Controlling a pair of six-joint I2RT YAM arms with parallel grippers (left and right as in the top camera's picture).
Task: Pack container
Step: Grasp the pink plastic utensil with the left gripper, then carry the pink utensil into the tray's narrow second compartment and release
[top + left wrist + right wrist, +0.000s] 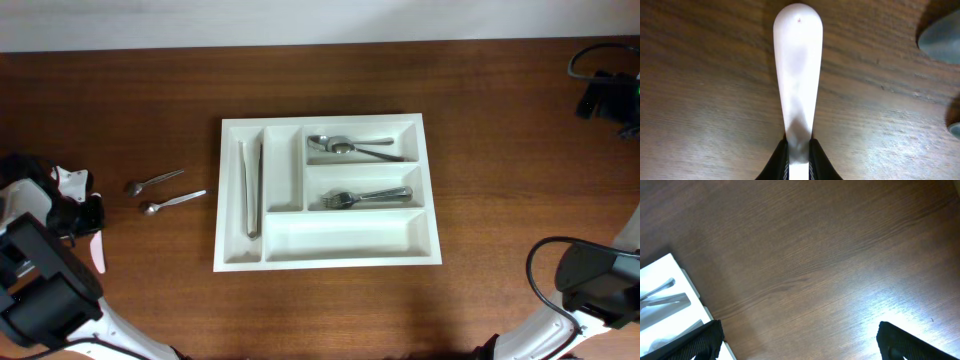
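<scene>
The white container (pixel 330 250) lies in the middle of the table; its corner also shows in the right wrist view (pixel 660 287). It holds a long metal piece (pixel 250 185) in a narrow compartment, spoons (pixel 350 147) and forks (pixel 365 196). At the table's left edge my left gripper (pixel 800 150) is shut on a flat white utensil handle (pixel 797 65), which shows pinkish white from overhead (pixel 98 252). It points away from the black fingers (pixel 777 162), just over the wood. My right gripper (pixel 800 340) is open above bare wood to the right of the container, holding nothing.
Two small metal spoons (pixel 155 181) (pixel 172 202) lie on the table between the left arm and the container. A grey rounded shape (pixel 942 37) shows at the upper right of the left wrist view. Black gear and cables (pixel 605 90) sit at the far right corner.
</scene>
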